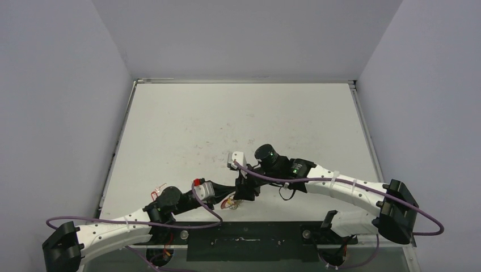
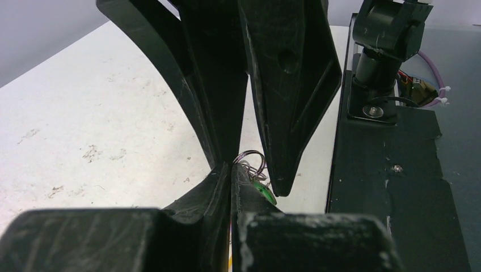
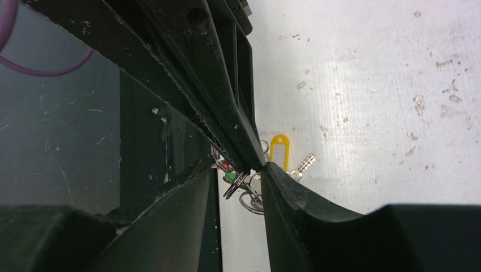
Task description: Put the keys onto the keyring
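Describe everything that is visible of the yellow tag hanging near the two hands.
The yellow tag is a small, oblong plastic piece with rounded ends and a pale insert in its middle. It hangs above the white table. A silver key hangs right beside it. Its near end disappears behind a dark finger of the right hand.

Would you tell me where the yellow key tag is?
Right wrist view: yellow tag hanging above the table, just right of the jaws, beside a silver key.
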`<move>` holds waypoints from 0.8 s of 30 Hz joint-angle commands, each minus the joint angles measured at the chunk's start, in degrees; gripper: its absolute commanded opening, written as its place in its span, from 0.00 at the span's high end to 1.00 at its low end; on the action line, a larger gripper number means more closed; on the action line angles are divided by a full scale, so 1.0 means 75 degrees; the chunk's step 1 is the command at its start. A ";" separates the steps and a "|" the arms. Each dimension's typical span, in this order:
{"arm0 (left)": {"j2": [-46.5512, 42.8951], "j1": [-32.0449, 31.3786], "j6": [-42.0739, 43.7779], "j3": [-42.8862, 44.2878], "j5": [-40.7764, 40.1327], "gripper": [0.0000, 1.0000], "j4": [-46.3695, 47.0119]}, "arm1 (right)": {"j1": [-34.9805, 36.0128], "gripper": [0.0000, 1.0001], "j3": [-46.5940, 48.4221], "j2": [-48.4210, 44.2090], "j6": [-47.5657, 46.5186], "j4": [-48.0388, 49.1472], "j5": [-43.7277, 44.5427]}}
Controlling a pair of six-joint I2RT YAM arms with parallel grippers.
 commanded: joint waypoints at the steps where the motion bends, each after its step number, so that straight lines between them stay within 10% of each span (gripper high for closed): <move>1: -0.0051 -0.0029 -0.0115 0.0156 -0.0085 1.00 0.0559 | 0.0129 0.66 0.0274 0.0045 -0.0205 -0.0207 0.0552; 7: -0.0083 -0.0030 -0.0125 0.0159 -0.0092 1.00 0.0502 | 0.0130 1.00 0.0469 0.0153 -0.0352 -0.0698 0.0748; 17: -0.0447 -0.0025 0.0142 0.0511 -0.0016 1.00 -0.0710 | 0.0131 1.00 0.1629 0.0517 -0.1363 -0.2433 0.0726; 24: -0.0731 -0.0022 0.0788 0.1272 0.0206 0.67 -0.2644 | 0.0237 1.00 0.3244 0.1520 -0.2304 -0.4891 0.0455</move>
